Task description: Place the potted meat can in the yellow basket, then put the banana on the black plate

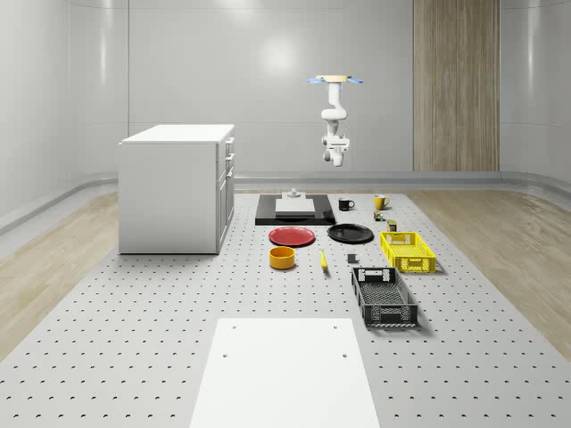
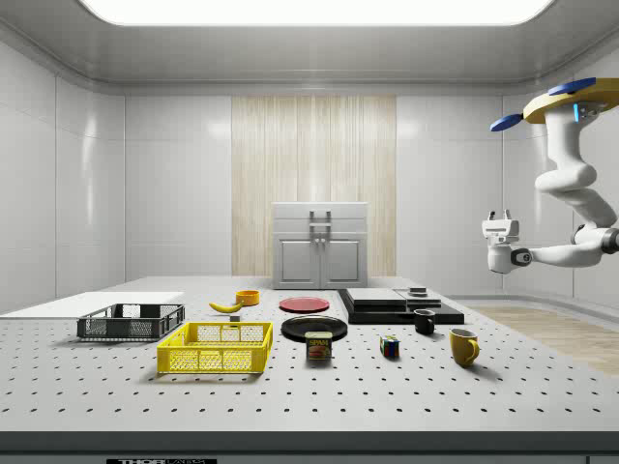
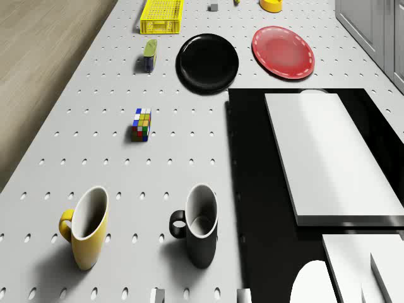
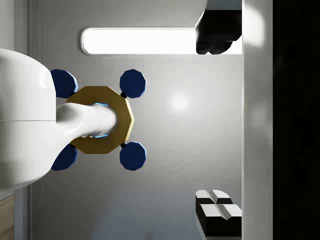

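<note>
The potted meat can [image 2: 319, 346] [image 3: 149, 54] [image 1: 391, 226] stands on the table between the yellow basket [image 2: 215, 361] [image 1: 389, 245] [image 3: 161, 16] and the black plate [image 2: 314, 327] [image 1: 350, 234] [image 3: 207, 62]. The banana [image 2: 225, 307] [image 1: 323, 259] lies beside an orange bowl. The drone [image 1: 335, 80] [image 2: 571, 97] hovers high above the table's far end, over the mugs. My gripper [image 2: 500, 215] [image 1: 337, 157] [image 4: 220, 122] hangs in mid-air well above everything, turned upward toward the drone's underside, open and holding nothing.
A black mug [image 3: 201, 226] and yellow mug [image 3: 85, 227] stand below the drone, a Rubik's cube [image 3: 142, 124] beyond them. A black slab [image 1: 294, 209] with white blocks, a red plate [image 1: 293, 236], an orange bowl [image 1: 283, 258], a black basket [image 1: 384, 296] and a white cabinet [image 1: 178, 187] occupy the table.
</note>
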